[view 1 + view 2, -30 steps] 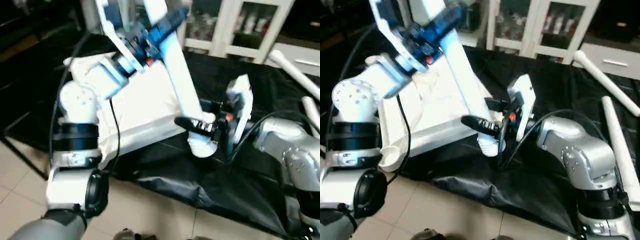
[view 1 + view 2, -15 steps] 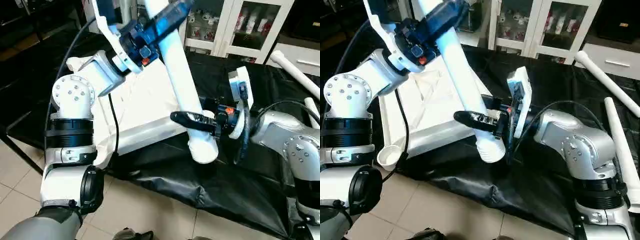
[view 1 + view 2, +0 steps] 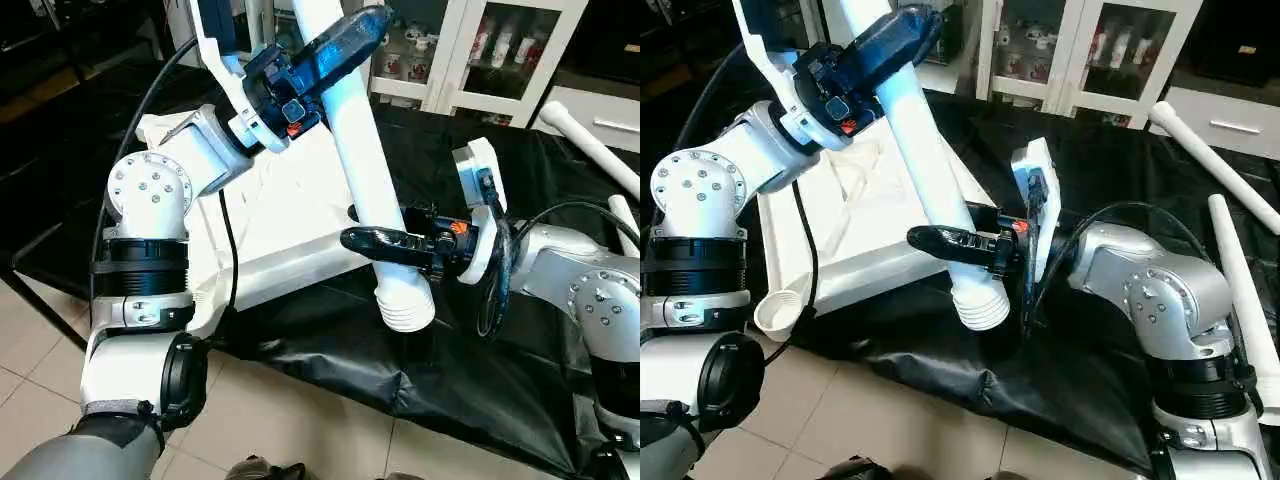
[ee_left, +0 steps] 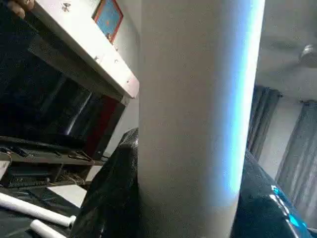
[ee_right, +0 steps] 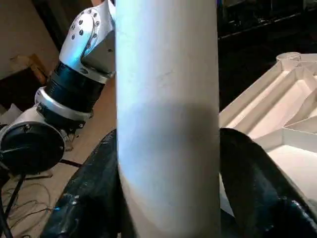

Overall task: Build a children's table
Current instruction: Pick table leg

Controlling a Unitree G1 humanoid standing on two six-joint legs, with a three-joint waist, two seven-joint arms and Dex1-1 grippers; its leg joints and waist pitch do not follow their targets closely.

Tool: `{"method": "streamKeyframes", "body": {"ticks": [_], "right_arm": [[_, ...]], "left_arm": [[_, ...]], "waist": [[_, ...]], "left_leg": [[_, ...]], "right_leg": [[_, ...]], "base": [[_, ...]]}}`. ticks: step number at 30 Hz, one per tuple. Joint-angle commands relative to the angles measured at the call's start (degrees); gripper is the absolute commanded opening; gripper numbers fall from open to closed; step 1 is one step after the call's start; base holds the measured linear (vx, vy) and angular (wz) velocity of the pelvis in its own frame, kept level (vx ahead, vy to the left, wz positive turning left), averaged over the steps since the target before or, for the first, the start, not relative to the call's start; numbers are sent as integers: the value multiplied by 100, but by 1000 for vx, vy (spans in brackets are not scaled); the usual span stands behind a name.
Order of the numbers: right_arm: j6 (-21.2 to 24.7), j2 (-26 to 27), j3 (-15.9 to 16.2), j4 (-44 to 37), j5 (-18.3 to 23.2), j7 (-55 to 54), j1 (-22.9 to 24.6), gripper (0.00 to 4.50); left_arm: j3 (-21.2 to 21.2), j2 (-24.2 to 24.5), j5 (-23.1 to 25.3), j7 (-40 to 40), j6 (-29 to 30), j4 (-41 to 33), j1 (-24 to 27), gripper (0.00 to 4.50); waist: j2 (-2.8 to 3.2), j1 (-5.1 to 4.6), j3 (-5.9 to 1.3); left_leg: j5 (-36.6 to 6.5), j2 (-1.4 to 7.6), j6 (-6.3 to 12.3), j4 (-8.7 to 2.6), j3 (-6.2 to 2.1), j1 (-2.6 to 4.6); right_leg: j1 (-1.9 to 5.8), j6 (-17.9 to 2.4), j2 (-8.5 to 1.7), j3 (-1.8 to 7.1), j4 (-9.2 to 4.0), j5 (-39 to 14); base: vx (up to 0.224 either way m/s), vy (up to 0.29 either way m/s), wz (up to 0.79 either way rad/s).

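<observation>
Left gripper (image 3: 325,55), frame top, clamps the leg (image 3: 365,170); right gripper (image 3: 385,240) at centre closes around its ribbed end (steady there), to steer toward the tabletop (image 3: 865,225) socket.

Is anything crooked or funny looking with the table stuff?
Yes: the tabletop lies upside down, ribs up, and its near corner socket hangs past the black-covered work table's edge. The leg held by the left gripper and right gripper leans at a slant, its ribbed end in the air, not in a socket.
</observation>
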Motion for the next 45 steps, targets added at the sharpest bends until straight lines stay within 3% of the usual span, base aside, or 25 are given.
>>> {"method": "streamKeyframes", "body": {"ticks": [1,5,6,10,13,17,20,22,25,31,36,43,44,45], "right_arm": [[-244,22,-159,166,-360,-451,-153,237],[-536,98,-53,250,-764,-750,-236,207],[-613,108,-21,254,-870,-828,-247,196],[-1103,129,339,288,-1676,-1313,-290,185],[-1360,229,591,265,-2167,-1647,-277,183],[-1527,463,744,243,-2383,-1888,-254,183],[-1660,514,836,289,-2552,-1951,-260,183],[-1689,510,858,303,-2593,-1949,-266,183],[-1744,545,855,365,-2705,-1949,-282,183],[-1824,559,867,420,-2806,-1951,-291,183],[-1885,583,871,442,-2880,-1908,-290,183],[-1953,595,849,474,-2958,-1929,-315,183],[-1951,601,838,480,-2956,-1941,-320,218],[-1750,680,628,485,-2651,-1873,-364,253]], "left_arm": [[-152,-72,-49,-101,143,-157,74,168],[-139,-117,251,285,-142,-87,113,168],[-63,-156,235,469,-118,20,68,224],[113,-321,639,1609,-358,415,-108,258],[-22,-466,1125,2144,-732,271,-17,286],[-26,-661,1242,2601,-824,83,62,329],[53,-741,1194,2732,-821,66,60,292],[80,-745,1172,2737,-802,76,55,301],[188,-756,1088,2821,-717,70,54,256],[270,-775,1027,2982,-720,93,54,208],[322,-801,976,2998,-670,74,45,180],[339,-781,891,2943,-608,37,18,175],[329,-771,895,2924,-602,30,16,174],[165,-632,939,2635,-487,-61,18,174]], "waist": [[-50,-4,-414],[-53,-15,-416],[-48,-14,-417],[-49,-18,-415],[-53,-21,-439],[-75,-20,-450],[-85,-18,-444],[-72,-21,-435],[-69,-24,-433],[-57,-20,-442],[-63,-25,-440],[-57,-23,-444],[-56,-22,-442],[-61,-24,-445]], "left_leg": [[-754,376,-117,-489,-159,134],[-755,376,-171,-490,-164,132],[-743,375,-169,-489,-160,132],[-731,369,-247,-480,-150,155],[-544,376,-197,-486,-172,115],[-385,369,-8,-463,-159,95],[-370,362,64,-462,-149,100],[-436,363,57,-465,-148,108],[-495,365,40,-471,-151,113],[-450,363,51,-465,-152,116],[-467,360,74,-463,-149,111],[-445,365,80,-463,-151,117],[-444,364,81,-463,-151,117],[-438,360,88,-460,-148,117]], "right_leg": [[260,-1345,-464,216,-429,-1031],[268,-1295,-469,218,-422,-1030],[268,-1304,-469,219,-422,-1009],[237,-1247,-448,231,-436,-918],[279,-1205,-453,218,-402,-626],[305,-1350,-468,222,-374,-280],[300,-1372,-455,221,-387,-315],[293,-1361,-449,220,-396,-432],[287,-1348,-443,218,-398,-509],[287,-1362,-440,219,-384,-374],[292,-1384,-441,219,-385,-357],[291,-1398,-440,218,-378,-280],[290,-1401,-441,218,-377,-291],[291,-1398,-441,219,-376,-299]], "base": [[0,0,0],[0,0,0],[0,0,0],[0,0,0],[0,0,0],[0,0,0],[0,0,0],[0,0,0],[0,0,0],[0,0,0],[0,0,0],[0,0,0],[0,0,0],[0,0,0]]}}
